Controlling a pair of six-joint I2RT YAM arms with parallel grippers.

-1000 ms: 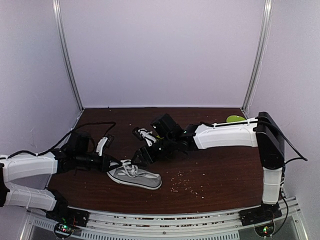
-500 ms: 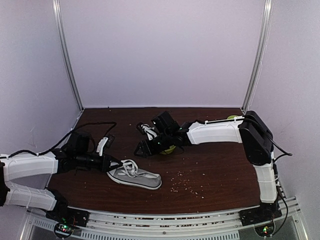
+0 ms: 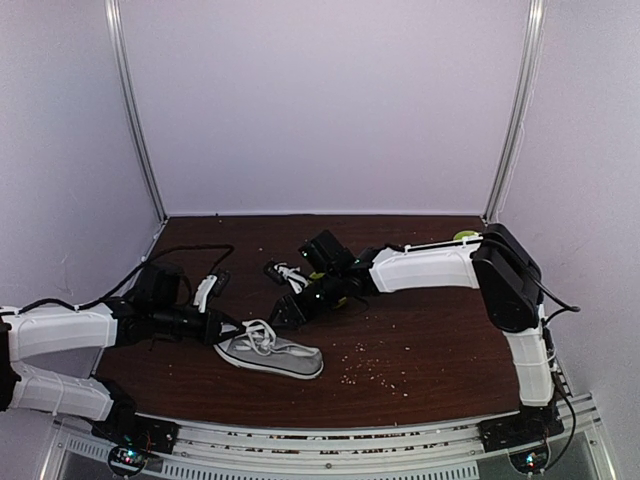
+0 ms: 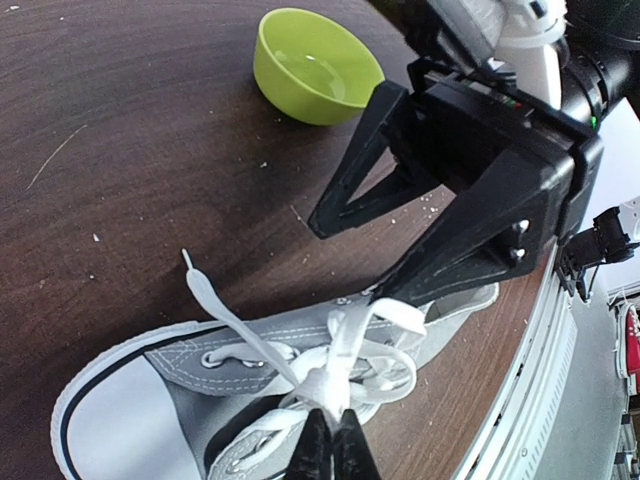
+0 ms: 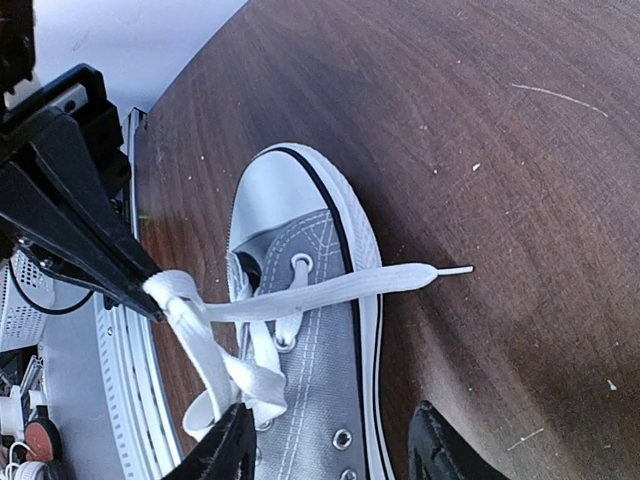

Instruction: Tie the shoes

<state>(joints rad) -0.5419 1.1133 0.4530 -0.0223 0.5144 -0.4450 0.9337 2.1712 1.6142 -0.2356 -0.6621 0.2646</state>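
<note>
**Q:** What is the setting?
**A:** Pale walls [image 3: 320, 100] enclosing a dark wooden bench [image 3: 440, 335], with crumbs [image 3: 375, 372] scattered toward its near edge.

**Q:** And reading from the left?
**A:** First the left gripper [image 4: 333, 440], pressed together, pinching the white laces [image 4: 322, 383] above the grey shoe [image 3: 285, 357]. The shoe stands on its sole left of centre, near the front. Then the right gripper [image 4: 350, 260], fingers spread over the shoe, one fingertip just beside a lace loop, gripping nothing. Beyond it, a green bowl [image 4: 318, 65], upright.
</note>
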